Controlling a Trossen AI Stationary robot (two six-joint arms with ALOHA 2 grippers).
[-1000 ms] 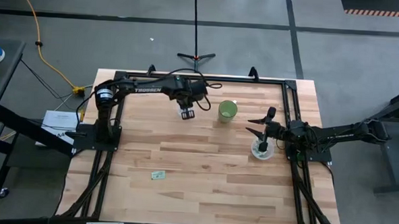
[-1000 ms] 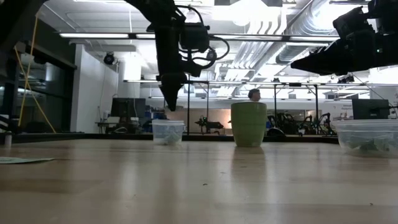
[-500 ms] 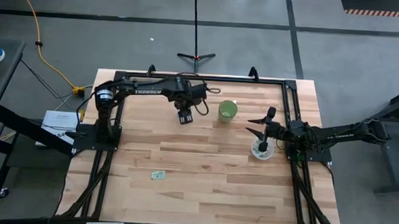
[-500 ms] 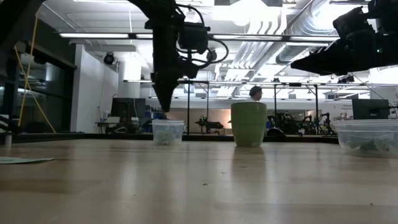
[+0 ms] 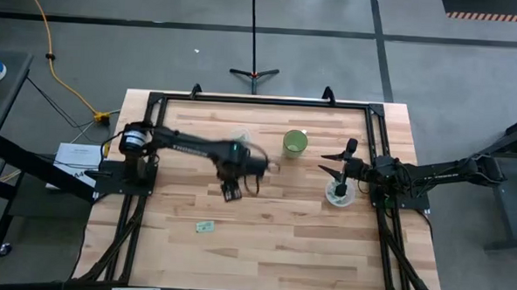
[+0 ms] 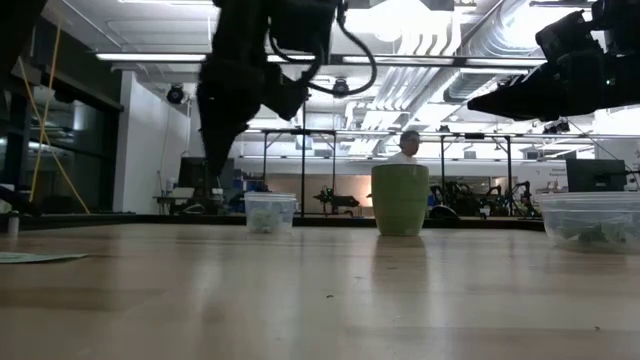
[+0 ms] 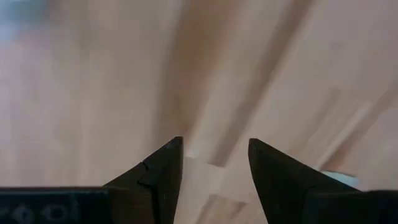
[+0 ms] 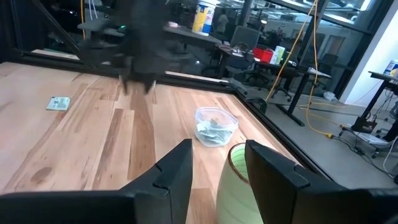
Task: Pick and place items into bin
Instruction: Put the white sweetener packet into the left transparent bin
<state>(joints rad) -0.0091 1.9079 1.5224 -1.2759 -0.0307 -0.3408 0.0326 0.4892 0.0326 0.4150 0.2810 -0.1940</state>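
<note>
The left hand (image 5: 231, 193) hangs open and empty over the middle of the light wooden table (image 5: 263, 241). One small pale green flat packet (image 5: 205, 227) lies lower left of it, well apart. A clear plastic bin (image 8: 215, 126) holding packets stands near the green cup (image 5: 294, 143). The right hand (image 5: 336, 156), fingers parted and empty, waits at the right, above a second clear container (image 5: 340, 193).

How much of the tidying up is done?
Some packets already sit in the clear tub. The left gripper is open and empty, near a loose packet lying on the table. The right gripper waits open beside the green cup.
</note>
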